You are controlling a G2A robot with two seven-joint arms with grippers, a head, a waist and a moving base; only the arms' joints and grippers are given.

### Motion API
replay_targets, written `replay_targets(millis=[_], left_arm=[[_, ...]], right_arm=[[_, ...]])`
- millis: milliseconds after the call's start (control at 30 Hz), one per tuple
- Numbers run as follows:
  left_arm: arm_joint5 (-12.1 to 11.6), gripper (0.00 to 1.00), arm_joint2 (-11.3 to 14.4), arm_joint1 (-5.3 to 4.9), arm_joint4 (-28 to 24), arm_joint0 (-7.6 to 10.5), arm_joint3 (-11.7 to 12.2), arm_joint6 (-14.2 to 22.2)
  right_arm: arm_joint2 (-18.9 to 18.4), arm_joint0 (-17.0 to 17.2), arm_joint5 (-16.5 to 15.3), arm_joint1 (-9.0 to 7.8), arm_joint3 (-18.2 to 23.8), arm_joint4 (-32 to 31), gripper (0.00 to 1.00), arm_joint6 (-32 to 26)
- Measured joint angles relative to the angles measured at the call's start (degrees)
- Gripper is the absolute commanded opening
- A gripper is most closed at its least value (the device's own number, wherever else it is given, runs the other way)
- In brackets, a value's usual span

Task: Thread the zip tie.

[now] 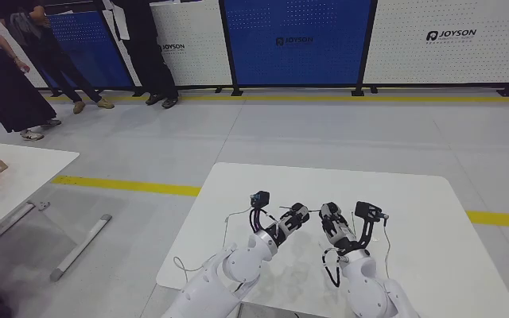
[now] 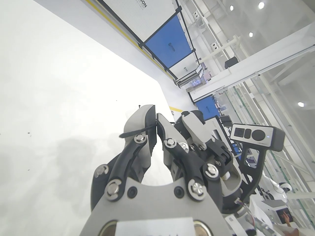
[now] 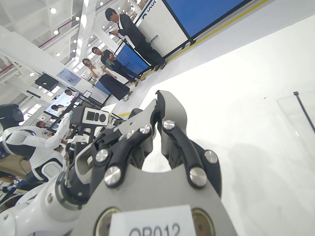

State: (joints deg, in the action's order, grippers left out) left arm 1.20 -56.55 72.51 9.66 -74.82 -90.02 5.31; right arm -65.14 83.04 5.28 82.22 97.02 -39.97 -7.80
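Two arms meet high over the near half of the white table [image 1: 398,207], forearms angled inward so the grippers come almost nose to nose. In the top view the left gripper [image 1: 300,210] and the right gripper [image 1: 326,211] sit just beside each other, each wrist's camera bracket sticking out on its outer side.

In the left wrist view, the left gripper [image 2: 156,121] has its fingers nearly together, pinching a black zip tie [image 2: 137,131]. The strap crosses the gap between the pads, and its free end sticks out past the outer finger [image 2: 140,124], above the table surface. On the other side a very thin dark line carries on toward the right gripper [image 2: 193,121], which sits close behind, tilted toward the left one.

In the right wrist view, the right gripper [image 3: 157,104] has its ribbed pads pressed together along their length, with a small dark bit showing at the tips. Whether it has the strap's end pinched there cannot be told.

One loose zip tie [image 3: 304,110] lies flat on the table well apart from both grippers, with its square head at the end farther from the camera. It appears to rest on a faint clear sheet [image 3: 290,114].
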Motion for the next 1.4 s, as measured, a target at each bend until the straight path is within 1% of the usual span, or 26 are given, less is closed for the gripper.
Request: replay_targets(millis=[33, 67, 100, 133, 233, 300, 333, 367, 400, 433, 467, 500, 733, 900, 1000, 1200, 1400], left_arm=[[0.04, 0.00, 0.01, 0.02, 0.03, 0.04, 0.05, 0.01], [0.08, 0.00, 0.03, 0.04, 0.04, 0.06, 0.08, 0.01], [0.14, 0.00, 0.03, 0.07, 0.05, 0.09, 0.11, -0.01], [0.17, 0.00, 0.04, 0.09, 0.06, 0.11, 0.11, -0.03], [0.26, 0.00, -0.02, 0.14, 0.04, 0.16, 0.13, -0.10], [0.28, 0.00, -0.06, 0.18, 0.01, 0.16, 0.16, -0.16], [0.29, 0.00, -0.09, 0.19, 0.00, 0.16, 0.17, -0.20], [0.30, 0.00, -0.12, 0.21, -0.02, 0.16, 0.18, -0.24], [0.30, 0.00, -0.15, 0.23, -0.05, 0.15, 0.19, -0.27], [0.29, 0.00, -0.16, 0.24, -0.05, 0.14, 0.19, -0.28], [0.26, 0.00, -0.18, 0.25, -0.05, 0.12, 0.19, -0.28], [0.21, 0.00, -0.19, 0.26, -0.05, 0.10, 0.17, -0.27], [-0.18, 0.00, -0.34, 0.32, -0.03, -0.18, 0.01, -0.21], [-1.36, 0.00, -0.37, 0.31, 0.07, -0.61, -0.33, 0.08], [-1.61, 0.00, -0.38, 0.30, 0.22, -0.80, -0.51, 0.26], [-1.58, 0.00, -0.39, 0.29, 0.68, -1.00, -0.63, 0.61], [-2.31, 0.00, -0.51, 0.32, 0.35, -1.37, -1.03, 0.57]], right_arm=[[-0.04, 0.08, -0.13, -0.03, 0.08, -0.06, 0.33, 0.03], [-0.08, 0.17, -0.24, -0.05, 0.15, -0.12, 0.34, 0.06], [-0.12, 0.27, -0.35, -0.08, 0.24, -0.20, 0.32, 0.07], [-0.16, 0.34, -0.39, -0.10, 0.29, -0.23, 0.28, 0.09], [-0.30, 0.54, -0.43, -0.15, 0.33, -0.28, 0.20, 0.15], [-0.38, 0.61, -0.44, -0.19, 0.27, -0.30, 0.16, 0.17], [-0.40, 0.64, -0.45, -0.20, 0.25, -0.32, 0.17, 0.19], [-0.41, 0.66, -0.46, -0.21, 0.22, -0.36, 0.14, 0.21], [-0.41, 0.68, -0.47, -0.22, 0.21, -0.38, 0.13, 0.23], [-0.41, 0.69, -0.47, -0.23, 0.20, -0.38, 0.10, 0.25], [-0.41, 0.70, -0.47, -0.23, 0.20, -0.37, 0.02, 0.29], [-0.40, 0.70, -0.47, -0.24, 0.19, -0.37, 0.00, 0.34], [-0.17, 0.58, -0.32, -0.24, 0.00, -0.62, 0.00, 0.68], [0.18, 0.43, -0.43, -0.25, -0.19, -1.05, 0.00, 0.55], [0.27, 0.47, -0.54, -0.27, -0.17, -1.20, 0.00, 0.58], [-0.20, 1.37, -2.38, -0.35, 0.49, -0.24, 0.00, 2.47], [-0.55, 1.97, -4.07, -0.48, 0.85, 0.42, 0.00, 3.07]])
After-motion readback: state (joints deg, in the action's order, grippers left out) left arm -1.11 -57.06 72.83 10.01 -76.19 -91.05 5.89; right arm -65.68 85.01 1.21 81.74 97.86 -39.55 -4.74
